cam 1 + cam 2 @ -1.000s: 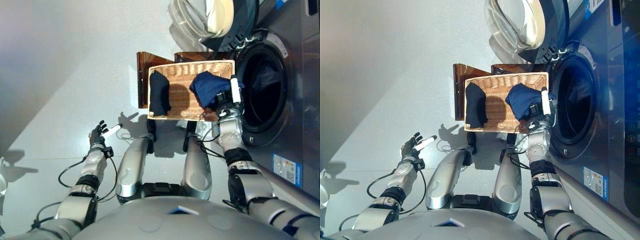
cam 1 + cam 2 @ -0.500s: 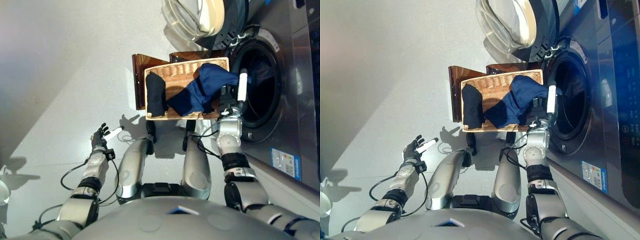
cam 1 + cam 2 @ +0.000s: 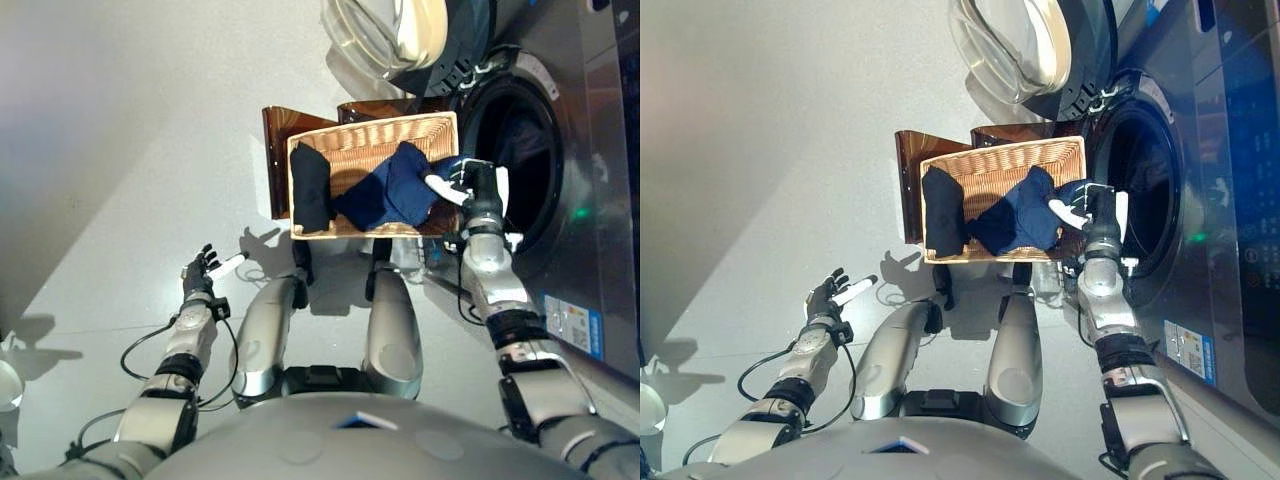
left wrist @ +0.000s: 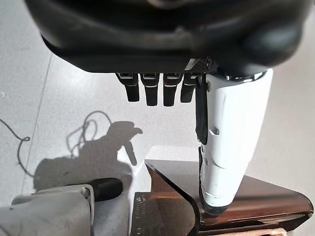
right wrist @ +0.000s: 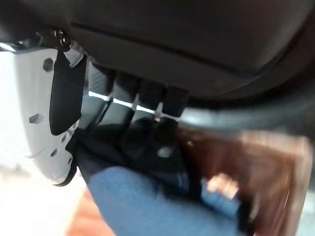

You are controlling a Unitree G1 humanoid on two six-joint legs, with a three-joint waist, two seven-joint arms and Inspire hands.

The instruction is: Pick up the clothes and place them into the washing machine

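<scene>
A wicker basket (image 3: 372,127) stands on a brown stand beside the washing machine's open drum (image 3: 525,150). A black garment (image 3: 310,186) lies in its left end. A blue garment (image 3: 388,196) stretches from the basket's middle over its right end to my right hand (image 3: 470,187), which is at the drum's rim. In the right wrist view my right hand (image 5: 197,39) has its fingers curled into the blue garment (image 5: 147,204). My left hand (image 3: 204,268) hangs open over the floor at the left, holding nothing.
The washer's round door (image 3: 395,30) stands swung open above the basket. The brown stand (image 3: 276,150) juts out past the basket's left side. The machine's grey front (image 3: 580,200) fills the right edge. Bare grey floor lies to the left.
My right hand has kept hold of the blue garment and shifted a little near the drum's rim, turning over as it went. The left hand stayed put.
</scene>
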